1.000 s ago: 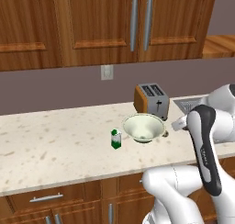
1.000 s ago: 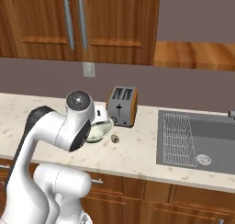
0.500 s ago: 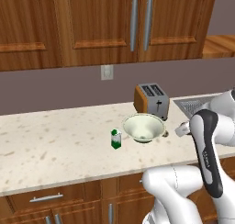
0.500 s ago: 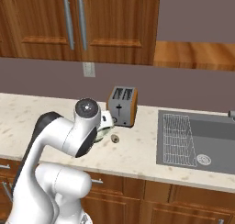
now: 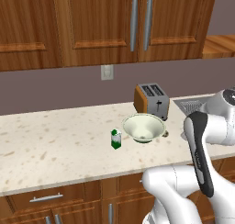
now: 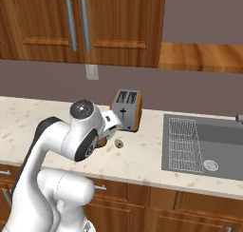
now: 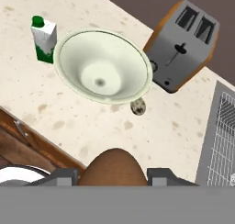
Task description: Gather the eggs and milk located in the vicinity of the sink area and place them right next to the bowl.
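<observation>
At the bottom centre of the hand view, the hand (image 7: 114,177) is clamped on the brown egg (image 7: 114,169), above the worktop (image 7: 151,131) near the bowl (image 7: 103,66); milk (image 7: 44,38) sits upper left.

Milk (image 5: 116,139) left of bowl (image 5: 143,127)

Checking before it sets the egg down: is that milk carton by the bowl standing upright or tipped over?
Upright. The milk carton stands on its base with the green top up, close beside the bowl on the counter.

We're seeing flat, even, rendered light everywhere, soft faint shadows under the bowl (image 7: 103,66) and toaster (image 7: 184,44), no glare, slightly soft detail.
</observation>
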